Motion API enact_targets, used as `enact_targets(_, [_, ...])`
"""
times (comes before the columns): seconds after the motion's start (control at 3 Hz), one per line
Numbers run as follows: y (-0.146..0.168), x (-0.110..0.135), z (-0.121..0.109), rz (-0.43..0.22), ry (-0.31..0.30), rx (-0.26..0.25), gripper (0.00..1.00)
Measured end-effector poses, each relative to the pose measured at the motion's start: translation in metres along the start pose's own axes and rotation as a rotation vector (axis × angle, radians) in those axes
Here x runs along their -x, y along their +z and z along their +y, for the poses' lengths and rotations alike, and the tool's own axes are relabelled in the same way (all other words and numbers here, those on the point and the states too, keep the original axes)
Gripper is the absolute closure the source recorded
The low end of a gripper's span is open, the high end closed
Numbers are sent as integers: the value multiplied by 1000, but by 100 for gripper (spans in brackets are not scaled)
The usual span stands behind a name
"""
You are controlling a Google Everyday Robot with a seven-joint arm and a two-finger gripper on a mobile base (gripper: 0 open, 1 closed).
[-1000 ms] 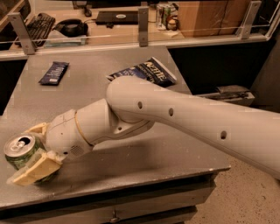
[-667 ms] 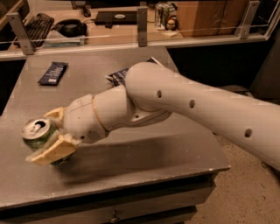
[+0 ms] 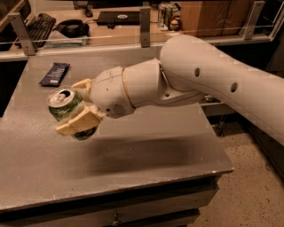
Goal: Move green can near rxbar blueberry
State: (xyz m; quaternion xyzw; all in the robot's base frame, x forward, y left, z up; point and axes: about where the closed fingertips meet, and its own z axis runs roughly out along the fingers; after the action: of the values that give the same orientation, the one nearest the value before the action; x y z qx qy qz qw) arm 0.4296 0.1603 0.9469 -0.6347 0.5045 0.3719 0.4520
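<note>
The green can is a small dark green can with a silver top and pull tab. My gripper is shut on it, one cream finger across its front and the other behind it, and holds it tilted above the left part of the grey table. The rxbar blueberry, a flat dark navy wrapper with white lettering, lies on the table at the far left, beyond the can. My white arm reaches in from the right and hides the table's middle back.
A railing with posts runs along the table's far edge. Behind it a desk holds a keyboard, a headset and cans. The table's front edge and right edge drop to a speckled floor.
My gripper has lifted the green can off the table's front left and carried it up and toward the back, closer to the rxbar blueberry. The arm now covers the chip bag.
</note>
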Motion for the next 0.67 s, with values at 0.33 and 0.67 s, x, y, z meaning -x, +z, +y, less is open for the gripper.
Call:
enact_targets(0.33, [0, -5, -24, -10, -17, -31, 100])
enact_targets(0.67, [-2, -23, -71, -2, -28, -50, 100])
